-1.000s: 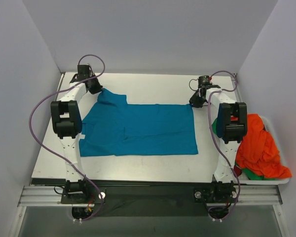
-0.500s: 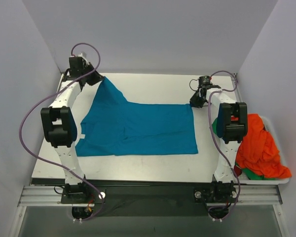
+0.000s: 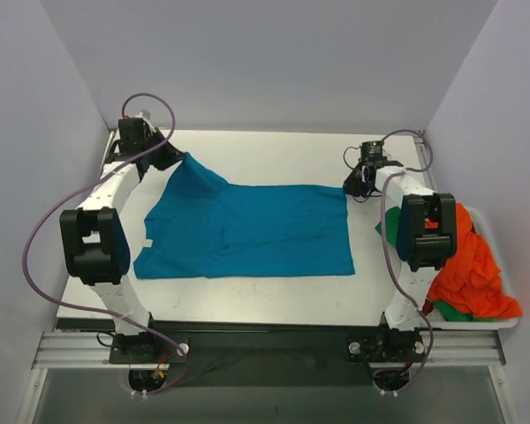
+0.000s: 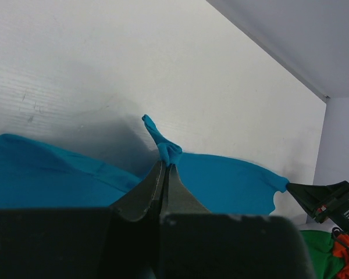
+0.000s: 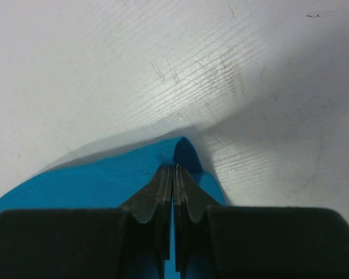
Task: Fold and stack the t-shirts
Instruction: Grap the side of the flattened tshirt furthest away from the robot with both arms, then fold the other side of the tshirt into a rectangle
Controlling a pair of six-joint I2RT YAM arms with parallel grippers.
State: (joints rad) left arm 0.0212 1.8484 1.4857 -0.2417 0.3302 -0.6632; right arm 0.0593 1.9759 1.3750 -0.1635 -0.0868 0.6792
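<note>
You're pinching both upper corners of teal t-shirt (image 3: 247, 231): left gripper (image 3: 181, 160) clenching raised corner at upper left, right gripper (image 3: 352, 188) clamping corner at upper right. Shirt's long axis running left-right mid-frame, body lying below both grippers.

Teal-blue shirt (image 3: 247, 230) lies spread mostly flat mid-counter (image 3: 274, 159), smooth, long side running left-right. Its far-left corner is pulled up off the counter into a peak, pinched in the left claw (image 4: 164, 165). Far-right corner is pinched in the right claw (image 5: 173, 168), low at the counter. Orange-red shirt (image 3: 468, 269) sits crumpled in a heap off the counter's right edge, with the green shirt (image 3: 450, 311) poking out underneath.
</note>
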